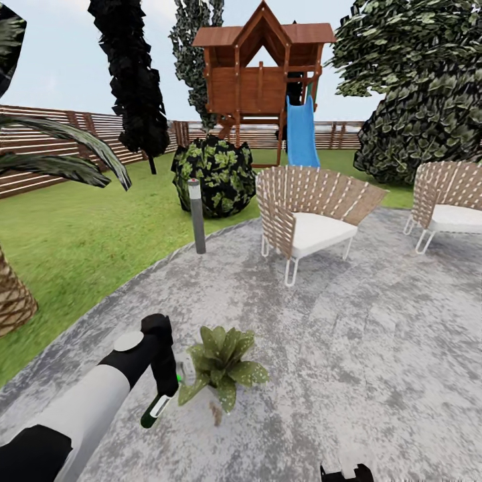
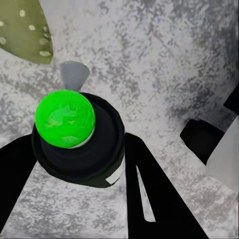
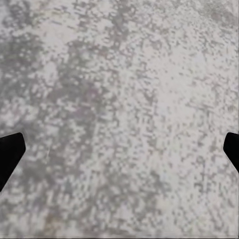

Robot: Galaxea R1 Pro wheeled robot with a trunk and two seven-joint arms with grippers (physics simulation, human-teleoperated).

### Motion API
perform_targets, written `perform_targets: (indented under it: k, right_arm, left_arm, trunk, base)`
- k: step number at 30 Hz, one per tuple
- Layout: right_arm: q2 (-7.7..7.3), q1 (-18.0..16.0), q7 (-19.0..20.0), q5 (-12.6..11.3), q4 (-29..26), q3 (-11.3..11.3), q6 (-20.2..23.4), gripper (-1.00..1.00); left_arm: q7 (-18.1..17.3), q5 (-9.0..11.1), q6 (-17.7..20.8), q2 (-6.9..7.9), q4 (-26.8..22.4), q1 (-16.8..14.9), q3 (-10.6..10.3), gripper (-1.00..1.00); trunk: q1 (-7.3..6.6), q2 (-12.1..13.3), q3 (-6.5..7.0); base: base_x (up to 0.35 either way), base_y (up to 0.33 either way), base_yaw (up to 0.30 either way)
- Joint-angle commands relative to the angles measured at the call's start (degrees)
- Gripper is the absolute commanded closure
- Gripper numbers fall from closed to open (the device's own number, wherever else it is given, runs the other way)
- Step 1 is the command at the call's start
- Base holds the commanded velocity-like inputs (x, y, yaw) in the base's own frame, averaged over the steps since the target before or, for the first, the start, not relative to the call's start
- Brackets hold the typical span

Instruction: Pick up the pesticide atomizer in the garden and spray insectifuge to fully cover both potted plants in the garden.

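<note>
My left gripper is shut on the pesticide atomizer, a slim dark green bottle with a white label, tilted just above the paving. In the left wrist view the atomizer sits between the black fingers, showing a bright green cap and a pale grey nozzle. One potted plant, a rosette of pointed speckled leaves, stands right beside the bottle, and one of its leaves shows in the left wrist view. My right gripper hangs open over bare grey paving and peeks in at the head view's lower edge.
The grey paved patio spreads ahead. Two woven chairs stand at its far side and a grey lamp post at its rim. A round bush, a palm trunk, lawn, fence and a playhouse lie beyond.
</note>
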Motion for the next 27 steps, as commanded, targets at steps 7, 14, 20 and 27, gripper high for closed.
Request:
perform_targets:
  k: [7,14,20,27]
  right_arm:
    - [-0.15,0.0,-0.2,0.5,-0.2,-0.5,-0.2,-1.00]
    - [-0.12,0.0,0.0,0.4,-0.4,-0.6,-0.2,-1.00]
    - [-0.17,0.0,2.1,1.0,-12.1,-0.2,-0.1,-1.00]
    - [-1.44,-0.2,25.6,12.9,-25.2,-0.3,0.0,-1.00]
  left_arm:
    - [1.1,0.7,-0.1,0.69,0.3,0.6,3.6,1.00]
    - [15.2,14.6,-12.0,0.89,3.6,6.1,10.6,1.00]
    - [18.3,17.2,-23.6,0.88,10.2,7.0,10.8,1.00]
    - [23.7,23.6,-36.8,2.36,17.6,7.0,10.8,1.00]
  trunk:
    - [-0.05,0.0,-0.03]
    - [-0.05,0.0,0.24]
    - [-0.05,0.0,0.26]
    - [-0.05,0.0,0.26]
  base:
    - [-0.338,-0.068,0.019]
    - [-0.338,-0.035,-0.125]
    - [-0.200,0.000,-0.009]
    - [-0.006,0.000,0.000]
